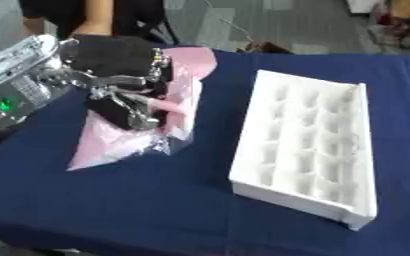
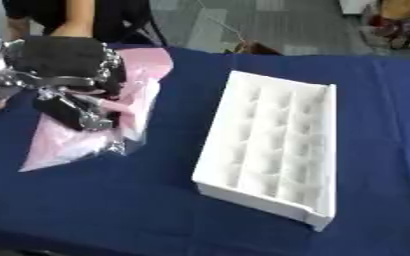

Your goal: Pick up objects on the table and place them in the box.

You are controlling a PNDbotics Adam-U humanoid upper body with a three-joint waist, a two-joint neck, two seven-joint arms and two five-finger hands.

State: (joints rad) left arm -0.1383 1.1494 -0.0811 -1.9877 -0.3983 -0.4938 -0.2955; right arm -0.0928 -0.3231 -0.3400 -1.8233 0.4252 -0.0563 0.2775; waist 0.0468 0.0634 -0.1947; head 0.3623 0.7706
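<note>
A pink plastic bag [image 1: 121, 140] lies on the blue tablecloth at the left, crumpled, with a clear end near its lower right. My left hand [image 1: 121, 75] comes in from the left and sits on top of the bag, its black fingers curled down into the pink plastic. To the right stands the white foam box [image 1: 359, 150], a tray split into several small compartments, all seemingly bare. A gap of blue cloth separates bag and box. My right hand shows in neither view.
The blue table [image 1: 156, 200] stretches out in front of the bag and box. My silver left forearm with a green light [image 1: 7, 100] crosses the left edge. A person stands at the far edge behind the bag.
</note>
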